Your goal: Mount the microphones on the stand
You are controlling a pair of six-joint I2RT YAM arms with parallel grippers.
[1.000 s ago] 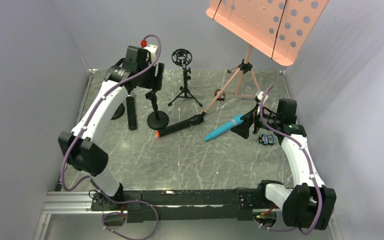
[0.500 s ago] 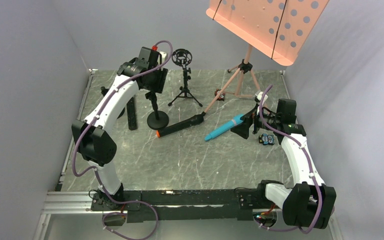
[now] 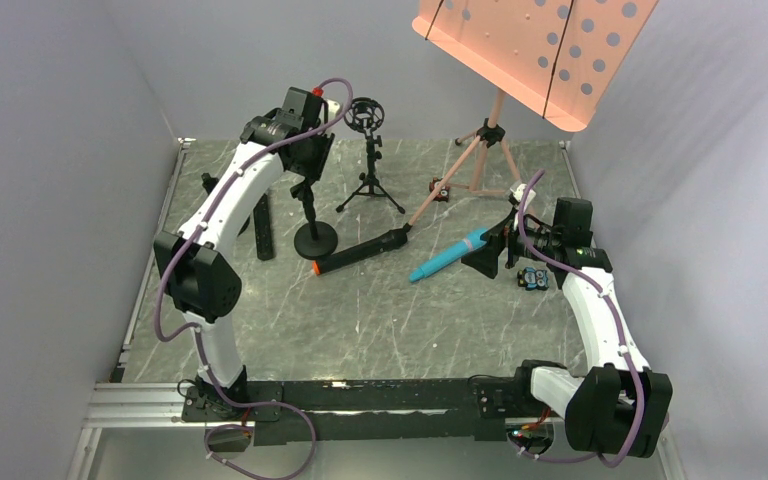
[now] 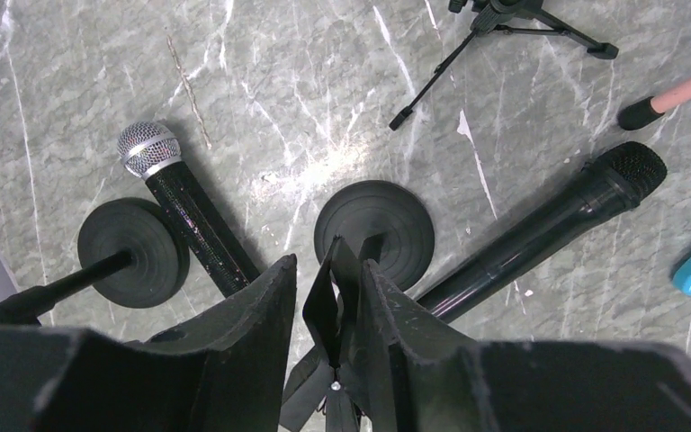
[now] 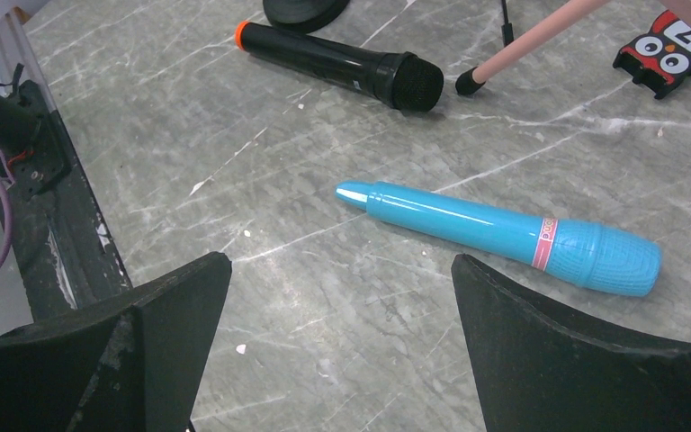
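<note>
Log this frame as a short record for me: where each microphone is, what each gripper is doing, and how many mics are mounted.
cyan mic: flat on the table, under the right gripper
orange-ended black mic: flat on the table, head by the pink stand foot
silver-headed mic: flat on the table, between left stand base and centre stand base
left gripper: jaws either side of the stand clip; grip unclear
right gripper: open, empty
mics mounted: none
</note>
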